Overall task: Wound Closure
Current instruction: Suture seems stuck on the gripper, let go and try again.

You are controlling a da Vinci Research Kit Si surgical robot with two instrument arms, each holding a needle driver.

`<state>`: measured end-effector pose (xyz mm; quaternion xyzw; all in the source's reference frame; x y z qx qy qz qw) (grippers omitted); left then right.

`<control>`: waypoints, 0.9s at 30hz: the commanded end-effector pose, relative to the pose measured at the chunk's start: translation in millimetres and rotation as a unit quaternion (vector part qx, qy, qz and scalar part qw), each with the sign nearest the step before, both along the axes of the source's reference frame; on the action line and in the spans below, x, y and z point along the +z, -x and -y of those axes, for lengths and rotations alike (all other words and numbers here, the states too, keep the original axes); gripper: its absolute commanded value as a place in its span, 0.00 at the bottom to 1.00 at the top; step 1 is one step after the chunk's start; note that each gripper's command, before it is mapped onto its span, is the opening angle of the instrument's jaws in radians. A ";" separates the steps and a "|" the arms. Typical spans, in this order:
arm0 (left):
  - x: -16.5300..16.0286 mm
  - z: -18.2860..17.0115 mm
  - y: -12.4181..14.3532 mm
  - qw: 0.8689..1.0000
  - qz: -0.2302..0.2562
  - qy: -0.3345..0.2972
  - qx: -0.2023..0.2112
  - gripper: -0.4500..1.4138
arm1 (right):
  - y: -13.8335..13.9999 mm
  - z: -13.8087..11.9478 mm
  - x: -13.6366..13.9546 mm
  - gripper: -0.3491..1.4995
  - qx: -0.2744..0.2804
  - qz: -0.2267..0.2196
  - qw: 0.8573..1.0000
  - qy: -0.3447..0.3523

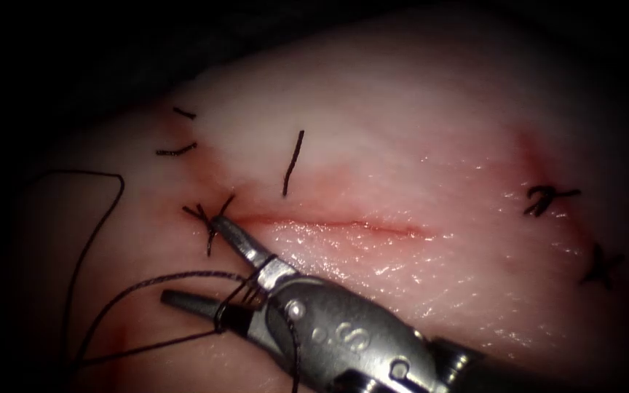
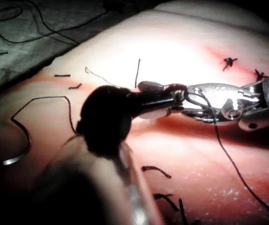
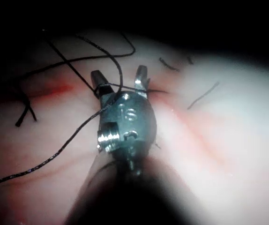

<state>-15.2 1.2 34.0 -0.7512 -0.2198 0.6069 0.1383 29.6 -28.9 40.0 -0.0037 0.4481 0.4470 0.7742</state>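
The right arm's silver steel end effector (image 1: 194, 259) is released, its two jaws spread wide. One tip rests at the dark knotted stitch (image 1: 209, 218) at the left end of the cut, and the other points left over the tissue. Turns of dark braided thread (image 1: 183, 276) lie round the base of the jaws, and nothing is pinched between them. In the right wrist view the same end effector (image 3: 119, 80) has a strand crossing its open gap.

The left arm's dark tool (image 2: 125, 105) only overlaps it in the left wrist view. What that tool holds I cannot tell.

The curved steel needle (image 2: 18, 155) lies free on the pale pink pork-belly tissue (image 1: 416, 124), well left of the cut and not in it.

As a judgement, the closure is at an early stage: one knot is placed, while the thin red cut (image 1: 336, 224) runs unstitched to the right. Short cut ends of thread (image 1: 293, 164) lie above it.

The tool's body carries a stamped mark (image 1: 357, 339) that reads like "S"; the rest of it is illegible.
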 end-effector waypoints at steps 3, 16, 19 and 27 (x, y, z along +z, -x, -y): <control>0.2 -0.7 0.0 0.999 0.015 0.009 0.030 0.00 | -0.9 -1.6 0.1 0.88 0.003 -0.008 1.000 -0.005; 7.6 -1.4 0.5 0.993 0.029 0.067 0.092 0.00 | 1.1 -4.3 -1.3 0.87 0.059 -0.091 0.991 -0.074; 10.4 0.0 1.5 0.992 0.018 0.049 0.119 0.00 | 1.7 -5.1 -1.9 0.84 0.067 -0.101 0.990 -0.072; 15.2 -0.6 5.5 0.989 0.001 0.016 0.149 0.00 | 1.5 -5.0 -2.1 0.80 0.066 -0.102 0.990 -0.073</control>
